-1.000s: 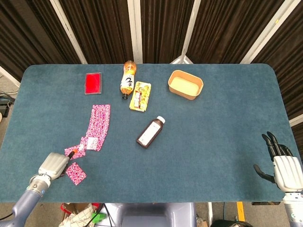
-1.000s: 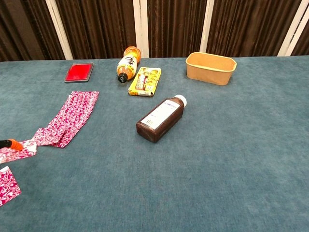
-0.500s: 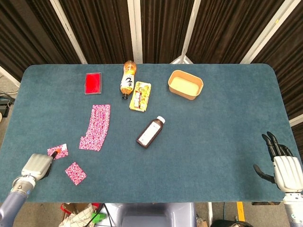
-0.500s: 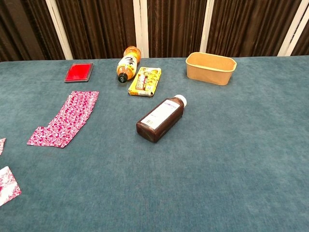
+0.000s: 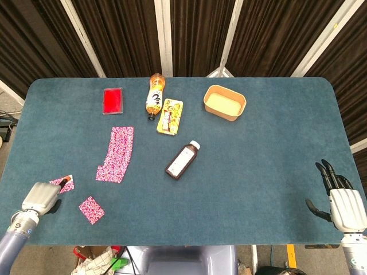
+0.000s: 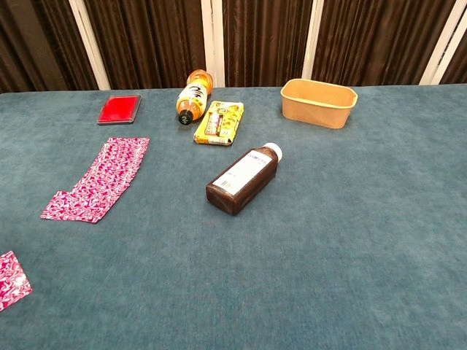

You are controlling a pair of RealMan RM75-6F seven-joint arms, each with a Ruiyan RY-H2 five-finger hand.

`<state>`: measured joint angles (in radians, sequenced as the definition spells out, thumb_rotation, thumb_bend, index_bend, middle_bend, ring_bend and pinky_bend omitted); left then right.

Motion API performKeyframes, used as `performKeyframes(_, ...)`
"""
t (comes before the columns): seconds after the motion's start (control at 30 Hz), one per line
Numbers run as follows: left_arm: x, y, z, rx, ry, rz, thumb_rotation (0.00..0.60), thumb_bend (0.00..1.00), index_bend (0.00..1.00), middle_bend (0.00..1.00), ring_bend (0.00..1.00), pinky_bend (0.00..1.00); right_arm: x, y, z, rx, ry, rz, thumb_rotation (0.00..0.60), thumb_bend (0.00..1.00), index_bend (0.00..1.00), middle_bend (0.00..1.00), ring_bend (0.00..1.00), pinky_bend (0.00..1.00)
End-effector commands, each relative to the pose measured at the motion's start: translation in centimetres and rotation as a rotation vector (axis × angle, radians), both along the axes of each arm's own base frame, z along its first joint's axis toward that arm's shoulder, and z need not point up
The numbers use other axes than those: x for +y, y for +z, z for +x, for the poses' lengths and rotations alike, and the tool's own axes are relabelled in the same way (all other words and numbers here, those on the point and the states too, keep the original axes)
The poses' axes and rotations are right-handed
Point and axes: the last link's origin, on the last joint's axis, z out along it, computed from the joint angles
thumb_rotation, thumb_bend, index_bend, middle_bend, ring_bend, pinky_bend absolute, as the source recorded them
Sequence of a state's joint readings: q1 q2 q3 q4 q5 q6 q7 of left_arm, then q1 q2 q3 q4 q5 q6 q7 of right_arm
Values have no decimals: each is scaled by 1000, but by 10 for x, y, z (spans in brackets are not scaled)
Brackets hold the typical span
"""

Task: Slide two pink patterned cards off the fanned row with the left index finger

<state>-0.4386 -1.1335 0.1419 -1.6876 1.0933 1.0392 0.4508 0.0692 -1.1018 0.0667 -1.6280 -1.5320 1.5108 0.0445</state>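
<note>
Pink card lies under the curled left hand's outstretched fingertip, apart from the fanned row.

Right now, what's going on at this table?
The left hand sits near the table's left front edge, its orange-tipped finger on a pink patterned card. A second loose card lies just to its right. Both are clear of the fanned row. The right hand hovers at the right front edge, fingers apart, holding nothing. A brown bottle, orange drink bottle, snack packet, red case and tan tub lie untouched.
</note>
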Motion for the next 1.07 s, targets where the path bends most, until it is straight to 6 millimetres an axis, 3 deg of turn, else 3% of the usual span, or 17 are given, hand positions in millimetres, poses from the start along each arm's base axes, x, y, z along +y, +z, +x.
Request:
performKeyframes(0.03, -1, 17, 32, -125, -105, 78, 600, 377, 136, 762, 692, 724, 0, 0, -1, -2, -3, 1, 600, 300, 0, 50, 249, 239)
performKeyframes(0.2, -24, 45, 54, -199, -178, 153, 600, 355, 141, 711, 635, 680, 0, 0, -2, -5, -5, 2, 600, 300, 0, 50, 249, 239)
performKeyframes(0.3, -42, 62, 60, -220, -192, 217, 600, 317, 145, 529, 471, 501, -1, 0, -2, -5, -7, 2, 600, 301, 0, 50, 249, 239)
performKeyframes(0.37, -54, 70, 59, -236, -179, 263, 600, 262, 146, 336, 290, 334, -1, 0, -2, -6, -8, 2, 600, 300, 0, 50, 249, 239)
performKeyframes(0.53, -71, 71, 41, -266, -146, 350, 600, 205, 141, 94, 33, 148, 0, 2, -1, -4, -3, -8, 600, 300, 0, 50, 245, 239)
performKeyframes(0.7, -71, 65, 24, -286, -138, 383, 600, 196, 141, 18, 0, 57, 1, 3, -3, 10, -8, -12, 600, 300, 0, 50, 182, 239)
performKeyframes(1.07, -72, 69, 18, -264, -185, 418, 600, 195, 140, 16, 0, 51, 2, 7, 0, 34, 7, -19, 600, 300, 0, 50, 178, 239)
